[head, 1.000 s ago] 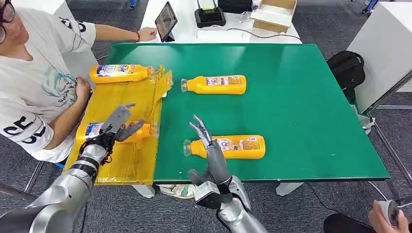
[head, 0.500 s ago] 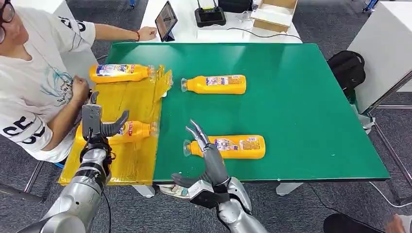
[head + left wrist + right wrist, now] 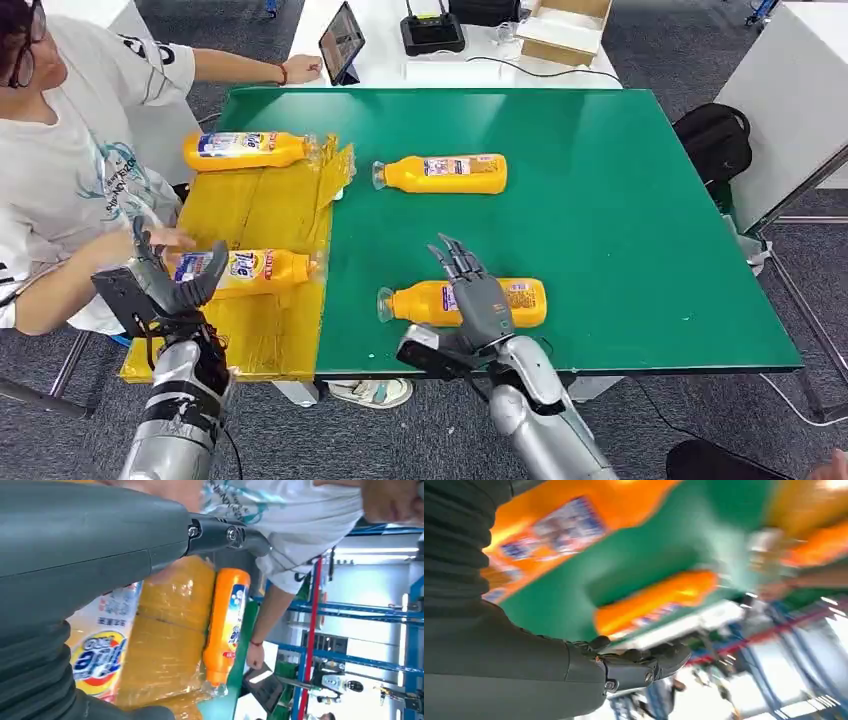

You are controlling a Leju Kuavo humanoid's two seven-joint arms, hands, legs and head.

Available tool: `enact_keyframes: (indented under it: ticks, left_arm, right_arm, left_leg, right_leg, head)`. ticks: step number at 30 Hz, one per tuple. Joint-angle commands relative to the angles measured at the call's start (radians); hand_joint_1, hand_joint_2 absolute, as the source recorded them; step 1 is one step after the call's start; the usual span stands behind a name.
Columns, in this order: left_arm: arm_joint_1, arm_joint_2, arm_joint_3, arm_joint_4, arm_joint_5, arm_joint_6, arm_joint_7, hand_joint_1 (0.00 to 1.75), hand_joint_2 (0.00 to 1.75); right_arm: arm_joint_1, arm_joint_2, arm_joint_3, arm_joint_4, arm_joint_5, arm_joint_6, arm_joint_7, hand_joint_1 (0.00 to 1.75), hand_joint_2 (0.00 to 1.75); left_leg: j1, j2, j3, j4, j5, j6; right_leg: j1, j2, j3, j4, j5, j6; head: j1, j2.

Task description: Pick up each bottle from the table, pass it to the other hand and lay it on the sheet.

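Two orange bottles lie on the yellow sheet (image 3: 262, 208): one at its far edge (image 3: 245, 150), one nearer (image 3: 248, 268). My left hand (image 3: 160, 287) is off the sheet's near left side, fingers spread, holding nothing. In the left wrist view the near bottle's label (image 3: 100, 650) is close by the hand and the far bottle (image 3: 227, 625) lies beyond. Two more bottles lie on the green table (image 3: 620, 200): a far one (image 3: 440, 173) and a near one (image 3: 520, 302). My right hand (image 3: 478, 300) hovers over the near one, fingers straight, not gripping. The right wrist view is blurred.
A person sits at the table's left side, one hand (image 3: 165, 238) reaching in by the near bottle on the sheet. A tablet (image 3: 341, 42), a black device (image 3: 432, 32) and a cardboard box (image 3: 566, 28) stand on the white table behind. A black bag (image 3: 712, 140) lies at the right.
My left hand has drawn back off the near bottle on the sheet, toward me and to the left. My right hand has moved right, over the near table bottle. The person's hand reached in.
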Motion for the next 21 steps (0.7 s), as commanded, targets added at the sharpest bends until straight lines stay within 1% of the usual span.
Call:
enact_keyframes:
  ticks: [1, 2, 4, 6, 8, 11, 12, 13, 14, 16, 17, 19, 21]
  left_arm:
    - [0.105, 0.001, -0.147, -0.152, -0.059, 0.048, 0.005, 0.00, 1.75]
    - [0.108, 0.003, -0.166, -0.155, -0.064, 0.052, 0.005, 0.00, 1.75]
    - [0.116, 0.012, -0.201, -0.167, -0.078, 0.071, 0.005, 0.00, 1.75]
    - [0.123, 0.018, -0.227, -0.179, -0.090, 0.086, 0.005, 0.00, 1.75]
    - [0.124, 0.020, -0.238, -0.172, -0.093, 0.083, 0.005, 0.00, 1.75]
    - [0.117, 0.023, -0.243, -0.153, -0.091, 0.084, 0.005, 0.00, 1.75]
    - [0.115, 0.023, -0.244, -0.149, -0.089, 0.079, 0.005, 0.00, 1.75]
    - [0.112, 0.024, -0.246, -0.143, -0.088, 0.076, 0.005, 0.00, 1.75]
    - [0.107, 0.023, -0.247, -0.133, -0.089, 0.076, 0.005, 0.00, 1.75]
    - [0.100, 0.022, -0.250, -0.121, -0.087, 0.073, 0.005, 0.00, 1.75]
    - [0.099, 0.022, -0.253, -0.116, -0.085, 0.070, 0.005, 0.00, 1.75]
    - [0.097, 0.022, -0.254, -0.114, -0.085, 0.068, 0.005, 0.00, 1.75]
    - [0.097, 0.022, -0.254, -0.114, -0.085, 0.068, 0.005, 0.00, 1.75]
  right_arm:
    - [-0.128, -0.098, -0.065, 0.176, 0.105, 0.080, 0.113, 0.00, 1.75]
    - [-0.146, -0.091, -0.068, 0.206, 0.104, 0.093, 0.112, 0.00, 1.75]
    - [-0.167, -0.081, -0.070, 0.244, 0.109, 0.089, 0.104, 0.00, 1.75]
    - [-0.181, -0.075, -0.070, 0.270, 0.108, 0.092, 0.101, 0.00, 1.75]
    - [-0.188, -0.072, -0.070, 0.289, 0.105, 0.099, 0.101, 0.00, 1.75]
    - [-0.205, -0.064, -0.072, 0.352, 0.088, 0.130, 0.098, 0.00, 1.75]
    - [-0.207, -0.061, -0.077, 0.365, 0.065, 0.155, 0.082, 0.00, 1.75]
    - [-0.212, -0.060, -0.083, 0.388, 0.030, 0.190, 0.056, 0.00, 1.75]
    - [-0.218, -0.063, -0.076, 0.405, 0.030, 0.200, 0.053, 0.00, 1.75]
    - [-0.230, -0.067, -0.069, 0.443, 0.028, 0.211, 0.053, 0.00, 1.75]
    - [-0.241, -0.061, -0.085, 0.470, -0.015, 0.244, 0.024, 0.00, 1.75]
    - [-0.243, -0.062, -0.088, 0.475, -0.025, 0.249, 0.016, 0.00, 1.75]
    - [-0.243, -0.062, -0.088, 0.475, -0.025, 0.249, 0.016, 0.00, 1.75]
  left_leg:
    - [0.000, 0.000, 0.002, -0.001, 0.000, 0.001]
    - [0.000, 0.000, 0.004, -0.001, -0.001, 0.001]
    - [0.000, 0.002, 0.002, 0.000, -0.001, 0.001]
    - [0.000, 0.002, 0.003, 0.000, -0.001, 0.001]
    - [0.000, 0.001, 0.004, 0.000, -0.001, 0.001]
    - [0.000, 0.000, 0.002, -0.001, 0.000, 0.001]
    - [0.000, 0.001, 0.004, -0.001, -0.001, 0.001]
    - [0.000, 0.001, 0.002, -0.001, 0.000, 0.001]
    - [0.001, 0.002, 0.005, -0.001, -0.001, 0.001]
    - [0.000, 0.000, 0.002, -0.001, 0.000, 0.000]
    - [0.001, 0.001, 0.005, -0.001, -0.001, 0.001]
    - [0.000, 0.000, 0.002, -0.001, 0.000, 0.001]
    - [0.001, 0.002, 0.004, -0.001, -0.001, 0.001]
  right_leg:
    - [0.000, -0.001, 0.002, 0.000, 0.000, -0.002]
    - [0.001, -0.001, 0.005, -0.001, -0.001, -0.003]
    - [0.001, 0.001, 0.001, 0.000, 0.000, -0.002]
    - [0.001, 0.001, 0.002, 0.000, 0.000, -0.002]
    - [0.001, 0.000, 0.004, 0.000, -0.001, -0.003]
    - [0.001, 0.000, 0.002, 0.000, 0.000, -0.001]
    - [0.001, 0.001, 0.004, -0.001, -0.001, -0.002]
    - [0.001, 0.001, 0.002, 0.000, 0.000, -0.001]
    - [0.001, 0.001, 0.005, -0.001, -0.001, -0.003]
    - [0.001, 0.000, 0.002, 0.000, 0.000, -0.002]
    - [0.001, 0.000, 0.005, -0.001, -0.001, -0.003]
    - [0.001, 0.000, 0.003, 0.000, 0.000, -0.002]
    - [0.001, 0.001, 0.004, -0.001, -0.001, -0.003]
  head:
    - [0.000, 0.000]
    - [0.000, 0.000]
    - [0.000, 0.000]
    - [0.000, 0.000]
    - [0.000, 0.000]
    - [0.000, 0.000]
    - [0.000, 0.000]
    - [0.000, 0.000]
    - [0.000, 0.000]
    - [0.000, 0.000]
    - [0.000, 0.000]
    - [0.000, 0.000]
    - [-0.001, 0.000]
